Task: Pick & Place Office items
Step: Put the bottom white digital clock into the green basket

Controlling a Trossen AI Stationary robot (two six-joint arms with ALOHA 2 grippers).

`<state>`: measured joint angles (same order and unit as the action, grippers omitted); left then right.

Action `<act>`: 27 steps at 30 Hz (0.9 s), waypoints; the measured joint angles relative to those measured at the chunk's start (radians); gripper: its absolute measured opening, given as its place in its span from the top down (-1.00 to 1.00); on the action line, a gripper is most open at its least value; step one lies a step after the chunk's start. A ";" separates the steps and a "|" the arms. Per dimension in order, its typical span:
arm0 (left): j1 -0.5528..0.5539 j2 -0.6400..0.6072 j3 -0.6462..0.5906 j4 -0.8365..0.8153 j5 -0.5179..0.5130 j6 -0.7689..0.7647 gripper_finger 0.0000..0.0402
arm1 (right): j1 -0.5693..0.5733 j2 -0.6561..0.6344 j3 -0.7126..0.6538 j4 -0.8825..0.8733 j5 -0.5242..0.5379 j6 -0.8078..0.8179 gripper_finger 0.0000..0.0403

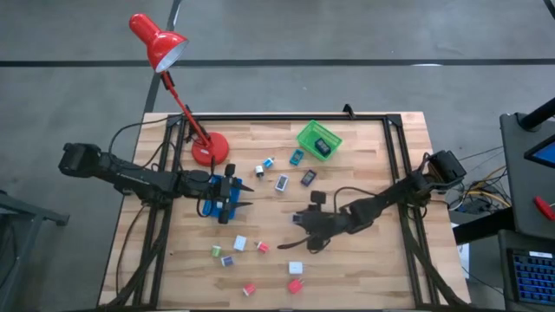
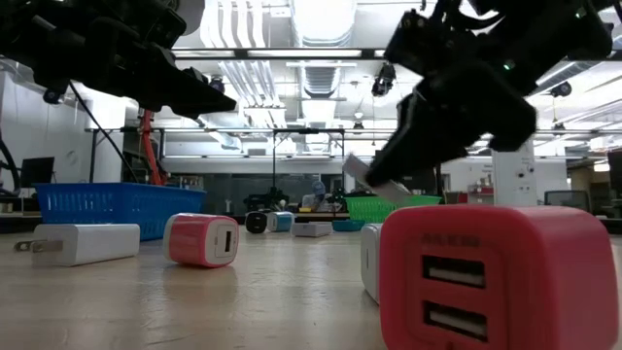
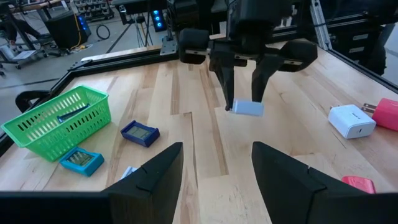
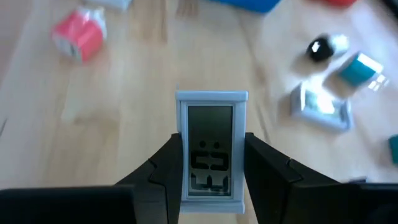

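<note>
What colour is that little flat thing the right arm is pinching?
Pale grey-blue frame around a grey screen; the flat piece shows best in the right wrist view, held in the right end effector.

Roughly fourteen office items (image 1: 240, 243), two baskets (image 1: 305, 134).

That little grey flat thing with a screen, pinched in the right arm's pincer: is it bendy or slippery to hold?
The grey piece probably is stiff: it stays straight between the right pincer fingers. Its smooth, glossy face suggests it may slip. Being flat and boxy, it likely won't roll once set on the table.
</note>
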<state>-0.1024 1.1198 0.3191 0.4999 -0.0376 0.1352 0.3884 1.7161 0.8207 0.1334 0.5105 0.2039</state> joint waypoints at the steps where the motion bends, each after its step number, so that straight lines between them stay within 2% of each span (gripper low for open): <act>1: 0.000 0.000 0.000 0.000 0.000 0.000 0.03 | -0.001 0.000 -0.009 0.038 0.014 -0.011 0.38; 5: 0.000 0.000 0.000 0.000 0.000 0.000 0.03 | -0.006 -0.001 -0.044 0.198 0.043 -0.069 0.38; 14: 0.000 0.000 0.000 0.000 0.000 0.000 0.03 | -0.041 -0.002 -0.124 0.530 0.029 -0.192 0.38; 20: 0.000 0.000 0.000 0.000 0.000 0.000 0.03 | -0.073 -0.002 -0.200 0.707 -0.059 -0.211 0.38; 27: 0.000 0.000 0.000 0.000 0.000 0.000 0.03 | -0.108 -0.003 -0.293 0.906 -0.214 -0.208 0.38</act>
<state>-0.1024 1.1198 0.3191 0.4995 -0.0376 0.1352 0.2805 1.7134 0.5279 1.0391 0.2964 -0.0040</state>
